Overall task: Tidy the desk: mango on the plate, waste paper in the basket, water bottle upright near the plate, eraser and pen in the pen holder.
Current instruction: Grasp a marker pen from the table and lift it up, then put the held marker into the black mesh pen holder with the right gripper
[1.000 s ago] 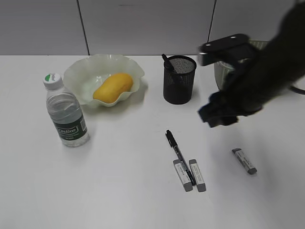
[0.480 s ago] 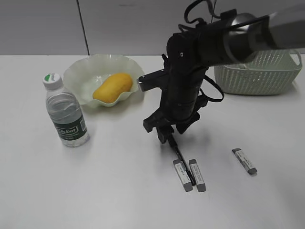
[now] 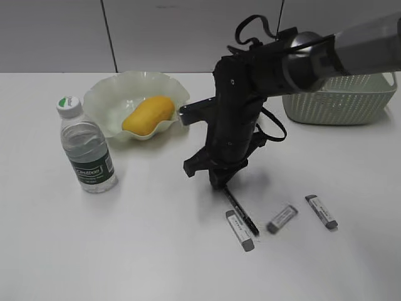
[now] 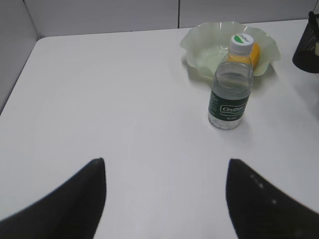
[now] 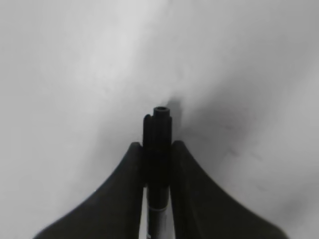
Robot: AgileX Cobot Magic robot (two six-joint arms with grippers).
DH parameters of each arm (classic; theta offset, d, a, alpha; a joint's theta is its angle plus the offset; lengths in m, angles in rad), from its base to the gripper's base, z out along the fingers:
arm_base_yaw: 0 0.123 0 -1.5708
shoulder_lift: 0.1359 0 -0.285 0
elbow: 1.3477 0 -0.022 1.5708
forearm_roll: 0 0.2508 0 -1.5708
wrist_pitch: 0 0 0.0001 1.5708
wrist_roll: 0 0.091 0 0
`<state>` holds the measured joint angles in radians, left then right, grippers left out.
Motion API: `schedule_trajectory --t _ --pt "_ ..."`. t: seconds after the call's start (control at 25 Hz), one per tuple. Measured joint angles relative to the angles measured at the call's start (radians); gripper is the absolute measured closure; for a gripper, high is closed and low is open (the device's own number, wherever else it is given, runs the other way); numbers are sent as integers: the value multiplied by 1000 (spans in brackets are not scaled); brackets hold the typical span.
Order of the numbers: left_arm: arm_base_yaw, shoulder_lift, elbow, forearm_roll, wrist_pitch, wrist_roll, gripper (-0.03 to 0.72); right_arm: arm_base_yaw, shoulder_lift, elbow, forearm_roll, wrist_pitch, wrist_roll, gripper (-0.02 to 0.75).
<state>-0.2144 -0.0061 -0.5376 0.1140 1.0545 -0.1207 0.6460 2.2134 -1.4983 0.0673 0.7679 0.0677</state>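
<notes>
So at this point the right gripper (image 3: 220,180) was down on the desk (image 3: 138,251) near the middle of the exterior frame, with its fingers (image 5: 124,189) pinched tight on the cap end of the pen (image 5: 157,149). The wrist view showed the black barrel squeezed between both pads, tip poking out just past them. The rest of the pen lay slanting toward the lower right, between three erasers: one (image 3: 240,230) right beside its tail, one (image 3: 282,218) a bit further right, and one (image 3: 321,211) further right again.

The pen holder was hidden behind the arm in the exterior view; only its edge (image 4: 308,42) peeked in at the upper right of the left wrist view. The mango (image 3: 148,115) was sitting in the plate (image 3: 106,94) in the upper left, the water bottle (image 3: 86,149) stood upright just in front of the plate, and the basket (image 3: 341,94) was in the upper right. I couldn't see any waste paper.

The left gripper (image 4: 164,199) was wide open and holding nothing, hanging over bare desk.

If I were doing this step, I'd lift straight up first so the tail didn't drag the nearest eraser along. The grip is way out at one end, so the pen will probably droop; I'd let it hang, carry it high over the holder's rim, and only let go once the lower end was inside the mesh.
</notes>
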Motion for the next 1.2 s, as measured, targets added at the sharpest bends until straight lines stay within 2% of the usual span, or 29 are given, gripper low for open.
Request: schedule_trajectory --t 0.08,0.2,0.32,0.4,0.56,0.68,0.92,0.96,1.0,1.16,1.2 --pt "0 0 0 0 0 0 129 0 -66 4 -1 -47 0 607" --pt "0 0 0 0 0 0 129 0 -228 24 -36 -233 0 607" --pt "0 0 0 0 0 0 129 -14 -425 102 -138 -568 0 607" --pt "0 0 0 0 0 0 129 -47 -493 180 -204 -852 0 607" --pt "0 0 0 0 0 0 129 -161 -443 316 -180 -1281 -1 607" --pt "0 0 0 0 0 0 129 -220 -313 338 -127 -1458 -1 607" --pt "0 0 0 0 0 0 129 -224 -167 341 -106 -1495 -1 605" --pt "0 0 0 0 0 0 129 -224 -159 341 -106 -1482 -1 584" --pt "0 0 0 0 0 0 129 -224 -155 343 -106 -1463 -1 552" --pt "0 0 0 0 0 0 129 -224 -188 345 -106 -1374 -1 273" --pt "0 0 0 0 0 0 129 -224 -216 348 -106 -1330 -1 223"
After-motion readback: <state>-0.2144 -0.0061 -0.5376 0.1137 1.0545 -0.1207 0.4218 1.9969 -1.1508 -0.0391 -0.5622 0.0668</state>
